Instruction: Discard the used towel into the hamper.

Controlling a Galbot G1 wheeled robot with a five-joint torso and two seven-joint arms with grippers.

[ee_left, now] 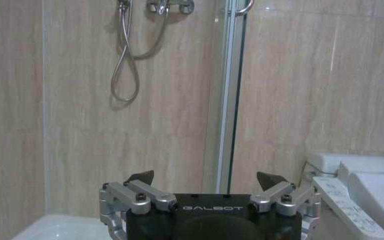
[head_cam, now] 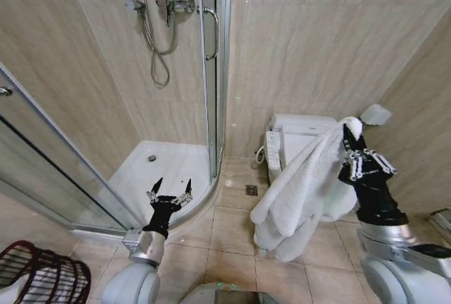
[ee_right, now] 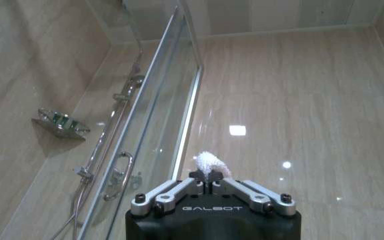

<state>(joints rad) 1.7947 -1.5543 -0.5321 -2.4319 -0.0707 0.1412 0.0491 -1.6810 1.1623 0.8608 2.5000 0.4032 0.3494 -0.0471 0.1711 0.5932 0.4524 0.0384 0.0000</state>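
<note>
**Robot holds towel aloft in tiled bathroom, hamper off to its left**

The right gripper (head_cam: 350, 137) is raised at the robot's right side, its jaws clamped on the top of a white towel (head_cam: 303, 191). The cloth hangs down in long folds in front of the toilet (head_cam: 299, 131), its lower end clear of the floor tiles (head_cam: 232, 237). From the right wrist camera, the right gripper (ee_right: 211, 177) shows its two jaws pressed nearly together, with a small tuft of the towel (ee_right: 210, 162) poking out above them against the beige wall.

The left gripper (head_cam: 170, 196) is held low at the robot's left, pointing up toward the shower tray (head_cam: 165, 166), jaws spread wide and holding nothing. In the left wrist view the left gripper (ee_left: 205, 177) has both dark tips well apart, with the shower hose (ee_left: 126, 60) and the glass door's frame (ee_left: 229, 95) behind it and a corner of the toilet (ee_left: 362, 185) to one side.

The hamper (head_cam: 39, 272) stands on the floor at the robot's far left (a dark reddish wire basket, cut off by the picture's edge), near the glass shower screen (head_cam: 56, 170) and well apart from the towel. Something pale shows through its wires, though what it is cannot be told.
</note>
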